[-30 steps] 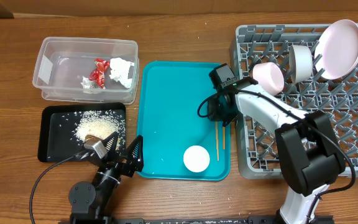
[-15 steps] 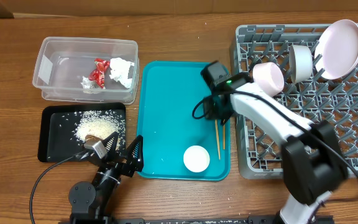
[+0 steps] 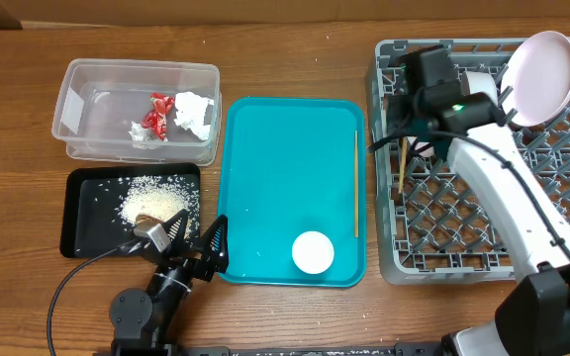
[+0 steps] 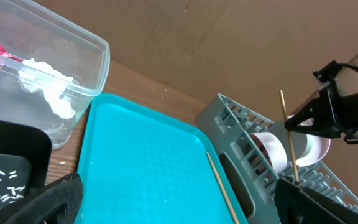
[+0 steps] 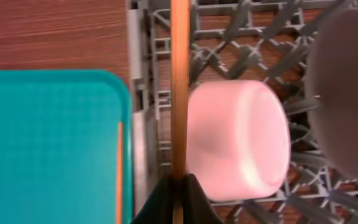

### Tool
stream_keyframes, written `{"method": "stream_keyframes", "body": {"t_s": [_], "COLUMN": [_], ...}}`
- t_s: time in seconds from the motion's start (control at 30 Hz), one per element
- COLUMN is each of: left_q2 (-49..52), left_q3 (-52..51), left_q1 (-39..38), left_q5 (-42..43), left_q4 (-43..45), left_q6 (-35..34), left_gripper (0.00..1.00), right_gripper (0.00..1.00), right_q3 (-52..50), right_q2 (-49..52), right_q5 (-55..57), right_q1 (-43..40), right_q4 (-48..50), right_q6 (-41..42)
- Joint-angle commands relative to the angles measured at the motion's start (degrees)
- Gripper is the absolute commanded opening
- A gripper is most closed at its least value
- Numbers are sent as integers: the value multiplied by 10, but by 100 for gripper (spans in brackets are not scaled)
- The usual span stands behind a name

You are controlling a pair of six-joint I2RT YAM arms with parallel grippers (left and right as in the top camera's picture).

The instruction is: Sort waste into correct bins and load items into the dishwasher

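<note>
My right gripper (image 3: pixel 416 117) is shut on one wooden chopstick (image 3: pixel 402 164) and holds it over the left side of the grey dish rack (image 3: pixel 483 252). In the right wrist view the chopstick (image 5: pixel 179 87) runs up from the shut gripper (image 5: pixel 178 193), next to the pink cup (image 5: pixel 238 140) lying in the rack. A second chopstick (image 3: pixel 355 183) lies along the right edge of the teal tray (image 3: pixel 265 168). The small white cup (image 3: pixel 313 252) stands on that tray. The pink plate (image 3: pixel 540 74) and pale bowl (image 3: pixel 483 91) stand in the rack. My left gripper (image 3: pixel 191 247) is open and empty.
The clear tub (image 3: pixel 97 109) at the back left holds the red wrapper (image 3: pixel 156 116) and white tissue (image 3: pixel 194 114). The black tray (image 3: pixel 92 213) in front of it holds rice (image 3: pixel 156 203) with brown scraps. Bare wooden table surrounds them.
My right gripper has lifted one chopstick off the teal tray and carried it back and right over the rack. The other chopstick has stayed at the tray's right edge.
</note>
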Motion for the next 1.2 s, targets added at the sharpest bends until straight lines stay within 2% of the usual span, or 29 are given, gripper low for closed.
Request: {"method": "stream_keyframes", "body": {"t_s": [0.0, 0.1, 0.2, 0.23, 0.3, 0.53, 0.7, 0.9, 1.17], "left_q2": [-6, -6, -6, -6, -6, -6, -6, -6, -6], "left_q3": [-2, -2, -2, -2, -2, -2, -2, -2, -2], "left_q1": [2, 2, 2, 2, 2, 2, 2, 2, 2], "left_q5": [9, 9, 9, 9, 9, 9, 9, 9, 9], "left_q4": [0, 0, 0, 0, 0, 0, 0, 0, 0], "left_q6": [-5, -5, -5, -5, -5, -5, -5, -5, -5], "left_gripper": [100, 100, 100, 100, 100, 100, 100, 100, 100], "right_gripper": [4, 4, 25, 35, 41, 46, 49, 49, 49], "right_q3": [1, 0, -8, -8, -8, -9, -9, -10, -10], "right_q2": [14, 30, 43, 43, 41, 41, 61, 117, 187], "right_q5": [-26, -50, -55, -55, -55, -57, 2, 28, 29], "right_q1": [-10, -7, 10, 16, 31, 125, 179, 173, 148], "right_q4": [6, -5, -14, -18, -26, -61, -59, -45, -32], "right_q6": [-26, -28, -30, -29, -29, -15, 44, 92, 103]}}
